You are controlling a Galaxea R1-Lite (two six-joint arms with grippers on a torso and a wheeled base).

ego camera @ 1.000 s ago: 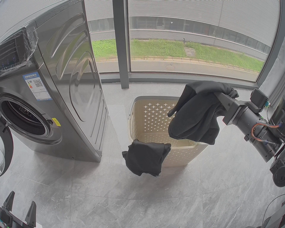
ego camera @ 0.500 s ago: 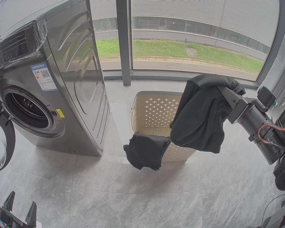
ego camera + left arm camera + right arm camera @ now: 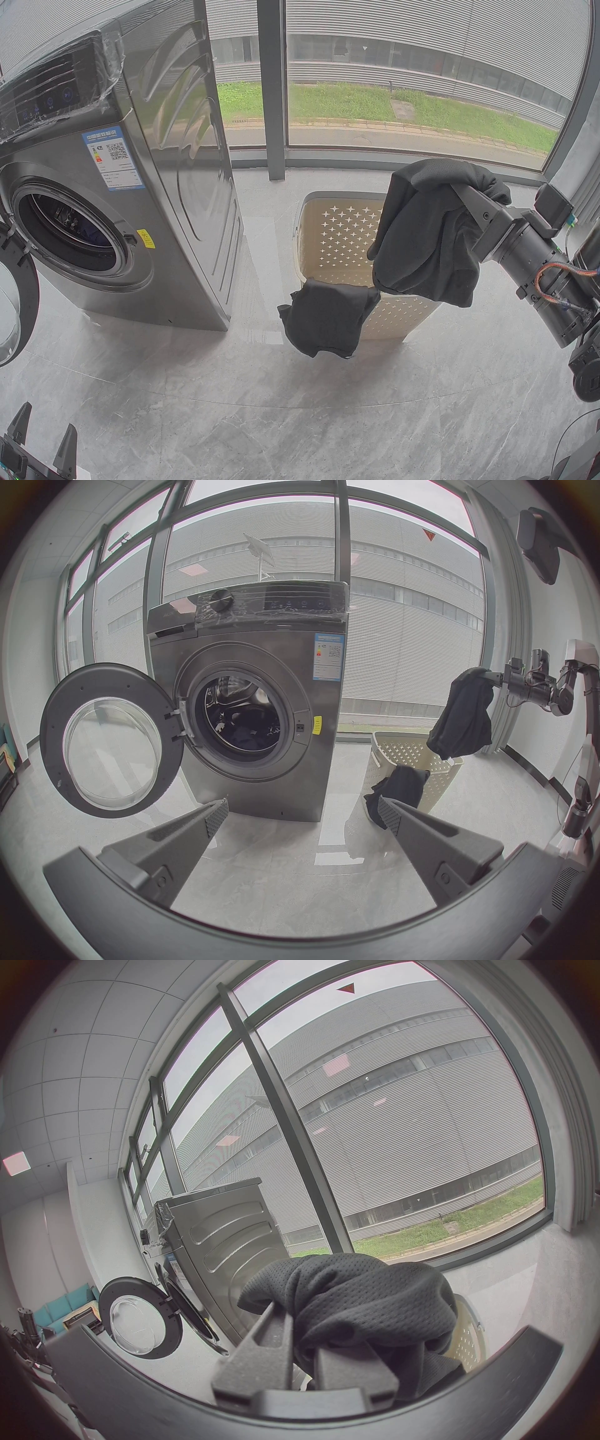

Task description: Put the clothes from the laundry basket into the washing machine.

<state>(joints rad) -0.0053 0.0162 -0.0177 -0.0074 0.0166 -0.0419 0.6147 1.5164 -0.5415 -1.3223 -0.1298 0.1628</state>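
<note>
- Our right pincer (image 3: 465,197) is clamped on a black garment (image 3: 425,237), which hangs from it above the right rim of the basket (image 3: 340,240).
- The washer (image 3: 181,187) stands left of the basket on the floor with its door (image 3: 109,739) swung open. Its drum mouth (image 3: 72,234) lies leftward and lower from the garment, so we judge the carry must sweep left around the washer's front corner.
- A second garment (image 3: 328,315) drapes over the basket's near rim.
- Our left pincer (image 3: 301,805) is spread wide and holds nothing, low and nearer the drum mouth.

One black garment (image 3: 431,244) hanging bunched above beige perforated basket (image 3: 334,237), second black garment (image 3: 328,315) draped over its near rim, grey washer (image 3: 181,156) left of it, door (image 3: 109,742) open
</note>
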